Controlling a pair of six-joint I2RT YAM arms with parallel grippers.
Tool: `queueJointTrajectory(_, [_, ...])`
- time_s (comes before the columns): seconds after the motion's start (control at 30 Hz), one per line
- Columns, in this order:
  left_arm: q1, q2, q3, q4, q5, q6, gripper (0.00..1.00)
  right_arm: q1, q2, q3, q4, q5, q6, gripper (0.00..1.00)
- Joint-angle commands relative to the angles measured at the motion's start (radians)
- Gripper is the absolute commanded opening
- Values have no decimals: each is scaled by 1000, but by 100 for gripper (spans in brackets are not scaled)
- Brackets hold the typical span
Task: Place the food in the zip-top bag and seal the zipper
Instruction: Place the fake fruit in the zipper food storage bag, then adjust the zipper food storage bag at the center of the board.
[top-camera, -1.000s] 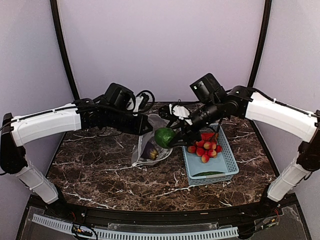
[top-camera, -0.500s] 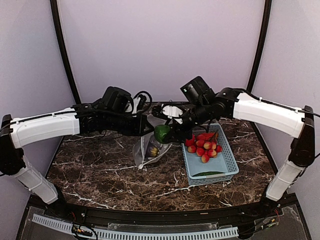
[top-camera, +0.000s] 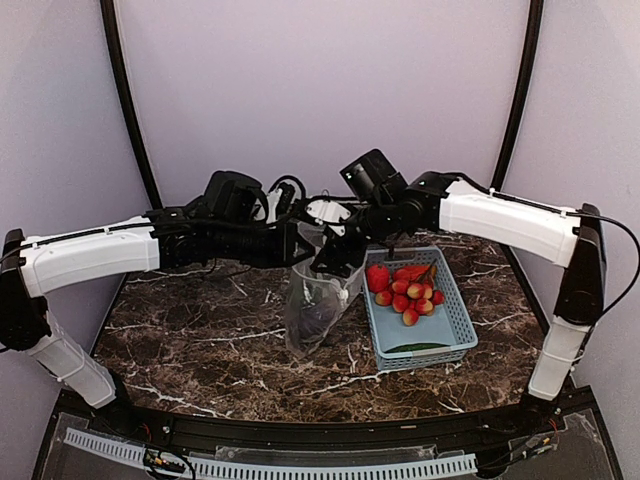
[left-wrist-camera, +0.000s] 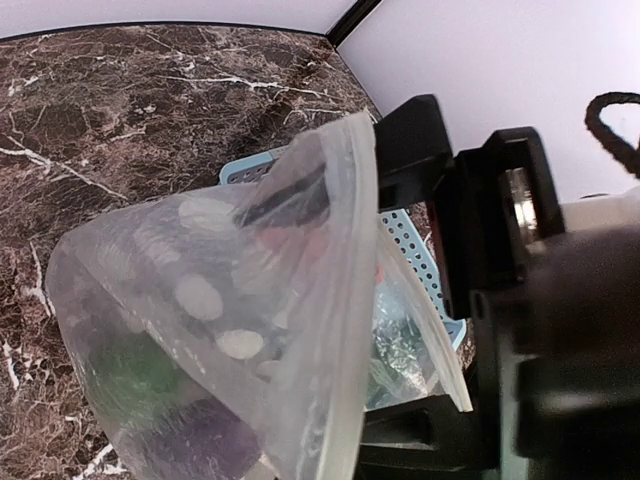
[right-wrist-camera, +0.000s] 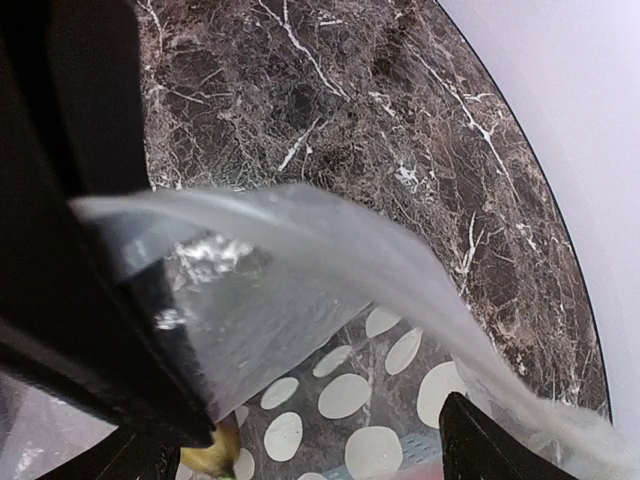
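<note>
The zip-top bag, clear with white dots, hangs upright from its mouth. My left gripper is shut on the mouth edge; in the left wrist view the bag fills the frame before that gripper. Its zipper strip runs down the edge; no slider shows. A dark purple eggplant and a green piece lie inside. My right gripper is open at the mouth, empty, over the dotted plastic. Red round pieces and a green cucumber lie in the basket.
The light-blue slotted basket stands right of the bag, close to it, on the dark marble table. Black frame posts rise at the back left and back right. The two arms meet above the bag.
My right gripper carried the green round piece left to the bag mouth; the piece no longer shows in it. My left gripper has lifted the bag from slumped to upright.
</note>
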Motion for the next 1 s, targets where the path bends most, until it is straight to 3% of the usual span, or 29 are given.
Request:
queueJointTrajectory(0.0, [-5,-26,-25,16,-54,-6,1,6,-68,40,-34,-56,55,86])
queueJointTrajectory(0.17, [-3,-35,-42,10,-110,10,1,6,-180,-41,-15,-10,70,82])
queueJointTrajectory(0.43, [-4,-29,-55,37,-101,8,1,-64,-187,-137,25,125,189,60])
queueJointTrajectory(0.67, [-4,-43,-55,45,-90,13,1,-185,-53,-10,-106,-75,295,49])
queueJointTrajectory(0.7, [-4,-44,-54,44,-89,16,1,-192,-37,5,-121,-101,295,45])
queueJointTrajectory(0.8, [-4,-50,-54,37,-92,19,1,-202,-8,41,-158,-157,290,19])
queueJointTrajectory(0.97, [-3,-65,-54,19,-110,33,1,-202,-50,88,-181,-246,276,3])
